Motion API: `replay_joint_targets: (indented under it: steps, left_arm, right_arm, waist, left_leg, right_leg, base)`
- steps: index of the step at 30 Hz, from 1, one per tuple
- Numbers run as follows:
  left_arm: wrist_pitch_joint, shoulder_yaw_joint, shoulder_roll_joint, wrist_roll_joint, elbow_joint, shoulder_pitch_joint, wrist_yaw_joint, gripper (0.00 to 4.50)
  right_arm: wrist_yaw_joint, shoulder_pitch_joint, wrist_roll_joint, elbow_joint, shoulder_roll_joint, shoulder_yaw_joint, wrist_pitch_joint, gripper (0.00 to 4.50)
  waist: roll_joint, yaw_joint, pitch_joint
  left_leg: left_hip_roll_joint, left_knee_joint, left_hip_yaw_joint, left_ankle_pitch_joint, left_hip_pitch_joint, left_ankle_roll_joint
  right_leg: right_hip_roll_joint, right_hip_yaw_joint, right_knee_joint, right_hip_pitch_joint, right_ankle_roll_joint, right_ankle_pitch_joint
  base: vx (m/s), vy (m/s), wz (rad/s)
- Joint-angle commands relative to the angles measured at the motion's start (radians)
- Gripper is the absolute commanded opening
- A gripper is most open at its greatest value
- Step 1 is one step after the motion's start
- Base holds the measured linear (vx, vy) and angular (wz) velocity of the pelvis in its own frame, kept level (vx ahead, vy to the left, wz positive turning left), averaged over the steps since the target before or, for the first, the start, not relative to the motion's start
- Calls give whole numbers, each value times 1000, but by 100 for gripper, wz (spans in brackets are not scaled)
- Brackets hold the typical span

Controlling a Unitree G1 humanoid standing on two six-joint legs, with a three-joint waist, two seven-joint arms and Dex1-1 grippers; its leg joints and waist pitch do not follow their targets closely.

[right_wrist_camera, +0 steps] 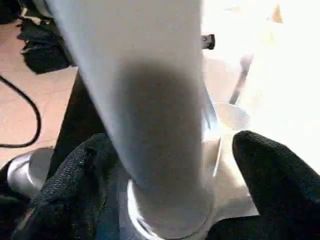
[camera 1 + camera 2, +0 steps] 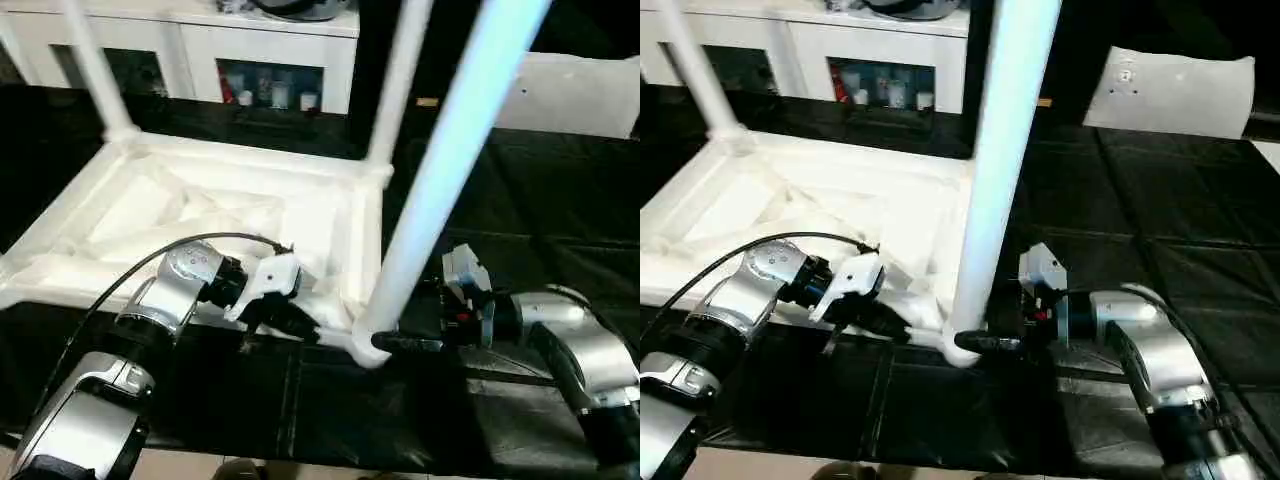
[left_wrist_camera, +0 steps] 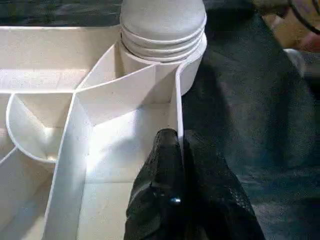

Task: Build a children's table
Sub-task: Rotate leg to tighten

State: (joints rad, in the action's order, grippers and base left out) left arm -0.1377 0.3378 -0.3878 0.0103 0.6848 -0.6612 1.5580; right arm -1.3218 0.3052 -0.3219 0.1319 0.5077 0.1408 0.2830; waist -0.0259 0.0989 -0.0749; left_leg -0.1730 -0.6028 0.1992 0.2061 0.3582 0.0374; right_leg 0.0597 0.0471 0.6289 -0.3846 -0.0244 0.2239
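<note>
The children's table lies upside down on the black mat, its white ribbed tabletop (image 2: 250, 165) facing up. Legs stand in the far left socket (image 2: 95, 70) and the far right socket (image 2: 400, 80). A third leg (image 2: 440, 170) rises from the near right corner socket (image 3: 162, 47). My left gripper (image 2: 300, 325) is shut on the tabletop's near rim (image 3: 178, 100), just left of that corner, with the thin wall pinched between its fingers (image 3: 167, 155). My right gripper (image 2: 990, 343) is open and straddles the base of the near leg (image 1: 150, 100). One of its fingertips (image 1: 272, 165) stands apart from the tube.
A white cabinet (image 2: 200, 40) with shelves runs along the back. A flat white panel stands behind the mat at the far right. The black mat (image 2: 520, 200) spreads to the right of the table. A black cable (image 2: 120, 280) arcs over my left forearm.
</note>
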Motion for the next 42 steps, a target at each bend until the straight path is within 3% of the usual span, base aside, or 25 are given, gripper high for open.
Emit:
replay_joint_targets:
  steps: [1, 2, 9, 17, 19, 22, 24, 25, 27, 28, 32, 34, 37, 42]
  left_arm:
    - [-42, 35, 7, -28, -20, -26, 54, 0]
    - [-47, 41, 6, -33, -19, -28, 56, 0]
    - [-57, 56, 3, -46, -13, -40, 56, 0]
    - [-61, 68, -7, -59, -16, -33, 56, 0]
    - [-54, 59, -4, -58, -15, -32, 56, 0]
    - [-19, 29, 13, -54, -13, -34, 41, 0]
    - [53, -6, 46, -50, -36, -35, -72, 0]
    - [70, -10, 58, -41, -45, -32, -117, 0]
    - [94, -9, 74, -29, -59, -26, -178, 0]
    - [145, -9, 102, -12, -80, -16, -264, 0]
    - [238, -24, 176, -2, -103, -10, -418, 0]
    - [306, -46, 232, 18, -111, -13, -528, 0]
    - [379, -72, 286, 38, -127, -18, -632, 0]
    - [436, -101, 332, 49, -141, -41, -760, 0]
  right_arm:
    - [-44, 19, -15, 26, 14, 12, -3, 375]
    - [-59, 25, -17, 34, 15, 16, -4, 361]
    - [-106, 37, -30, 38, 21, 42, 20, 298]
    - [-123, 33, -40, 41, 14, 56, 36, 229]
    - [-120, 28, -47, 36, 9, 56, 48, 219]
    - [-87, 16, -66, 16, -7, 49, 93, 211]
    - [91, -1, -54, -43, -85, 35, 173, 210]
    - [161, -8, -18, -55, -113, 41, 166, 209]
    - [250, -20, 29, -70, -149, 54, 168, 209]
    - [358, -34, 50, -90, -208, 53, 212, 207]
    - [546, -49, 86, -112, -323, 38, 275, 201]
    - [676, -43, 117, -108, -402, 20, 312, 199]
    - [804, -37, 144, -113, -477, 5, 346, 199]
    - [885, -8, 185, -106, -545, 24, 314, 199]
  waist:
    - [-9, -5, 72]
    - [-15, -5, 70]
    - [-18, -4, 69]
    - [-17, -3, 66]
    - [-10, -2, 64]
    - [-13, -3, 63]
    - [-7, -6, 60]
    - [-8, -7, 58]
    - [-10, -21, 55]
    - [-6, -28, 53]
    - [-6, -49, 54]
    - [1, -62, 55]
    - [-4, -70, 54]
    - [3, -72, 57]
  left_leg:
    - [-72, 62, -24, 53, -11, -94]
    - [-72, 62, -24, 53, -10, -95]
    - [-72, 63, -25, 50, -9, -96]
    - [-72, 65, -25, 61, -10, -85]
    - [-73, 66, -26, 69, -11, -80]
    - [-73, 67, -26, 69, -11, -78]
    - [-73, 70, -27, 73, -10, -69]
    - [-73, 73, -29, 77, -11, -61]
    - [-66, 76, -33, 133, -15, -15]
    - [-65, 79, -36, 139, -11, -3]
    - [-67, 82, -37, 154, -13, 17]
    - [-64, 80, -37, 146, -12, 9]
    - [-60, 80, -36, 142, -11, 2]
    - [-58, 78, -35, 138, -10, -8]
  right_leg:
    - [98, -53, -62, 43, -270, 22]
    - [96, -53, -63, 42, -267, 23]
    - [96, -52, -64, 43, -258, 39]
    - [97, -52, -66, 41, -257, 57]
    - [99, -53, -68, 40, -257, 68]
    - [97, -53, -68, 41, -257, 65]
    - [95, -54, -69, 40, -256, 68]
    - [95, -54, -72, 39, -250, 81]
    - [101, -55, -87, 36, -219, 208]
    - [101, -56, -90, 40, -206, 248]
    - [97, -58, -91, 36, -203, 252]
    - [95, -60, -91, 36, -211, 223]
    - [95, -61, -97, 36, -203, 243]
    - [92, -62, -100, 37, -192, 231]
  base:
    - [0, 0, 0]
    - [0, 0, 0]
    - [0, 0, 0]
    - [0, 0, 0]
    - [0, 0, 0]
    - [0, 0, 0]
    - [0, 0, 0]
    - [0, 0, 0]
    - [0, 0, 0]
    - [0, 0, 0]
    - [0, 0, 0]
    - [0, 0, 0]
    - [0, 0, 0]
    - [0, 0, 0]
